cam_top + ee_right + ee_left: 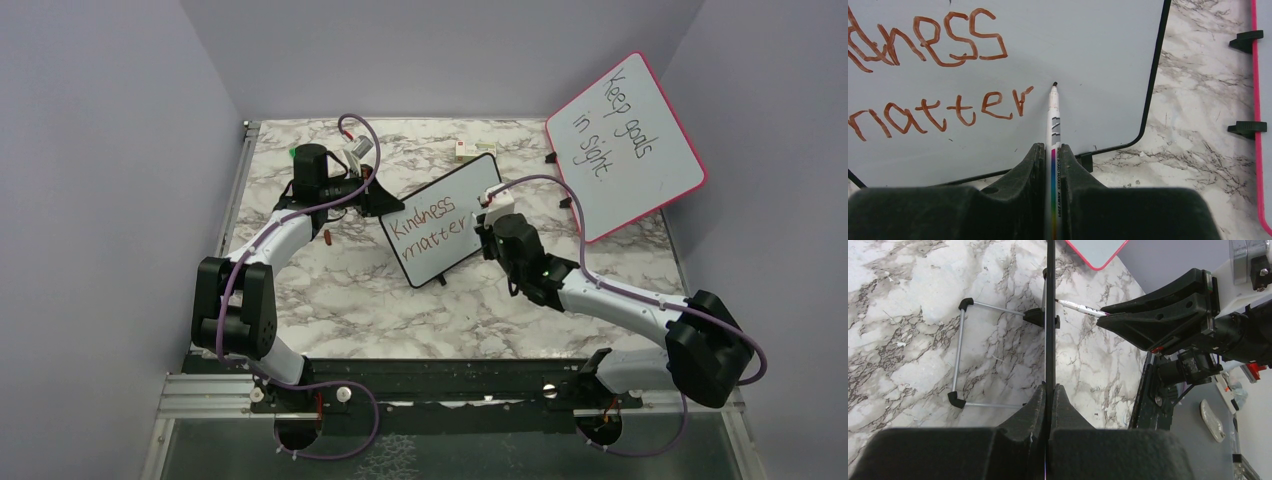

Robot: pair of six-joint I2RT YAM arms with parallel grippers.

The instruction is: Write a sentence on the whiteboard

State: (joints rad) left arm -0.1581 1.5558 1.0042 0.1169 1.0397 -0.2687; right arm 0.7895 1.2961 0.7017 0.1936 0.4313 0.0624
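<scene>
Red-brown marker words, the sentence (948,107), read "Kindness matter" in two lines on the whiteboard (440,232), which stands tilted near the middle of the marbled counter (350,290), with the pink-framed board (625,145) at its 2 o'clock. The left pincer (1049,390) is clenched on the whiteboard's black frame at its 10 o'clock edge. The right pincer (1053,150), at the whiteboard's 3 o'clock, is clamped around a white marker (1054,115) whose tip sits at 3 o'clock of the last "r"; whether it touches the surface I cannot tell.

Marker (1053,120) seemingly touching whiteboard (1088,50)
</scene>
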